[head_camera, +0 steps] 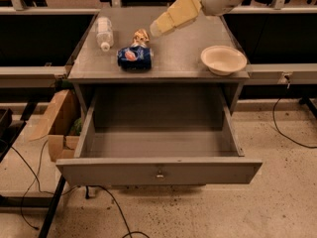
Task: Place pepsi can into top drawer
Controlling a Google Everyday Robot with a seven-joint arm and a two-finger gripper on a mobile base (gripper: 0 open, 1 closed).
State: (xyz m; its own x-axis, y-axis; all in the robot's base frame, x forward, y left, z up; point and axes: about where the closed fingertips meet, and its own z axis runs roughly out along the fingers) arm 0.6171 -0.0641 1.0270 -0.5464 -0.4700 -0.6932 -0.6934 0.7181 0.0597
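Note:
The pepsi can lies on its side near the front left of the cabinet top, dark blue with its round logo facing me. The top drawer is pulled wide open below it and its tray is empty. My gripper reaches in from the upper right and hangs over the cabinet top, just up and right of the can, beside the small clear object with a brownish top. It holds nothing that I can see.
A clear plastic bottle with a white cap lies at the back left of the top. A cream bowl sits at the front right. A cardboard box stands on the floor to the left. Cables run across the floor.

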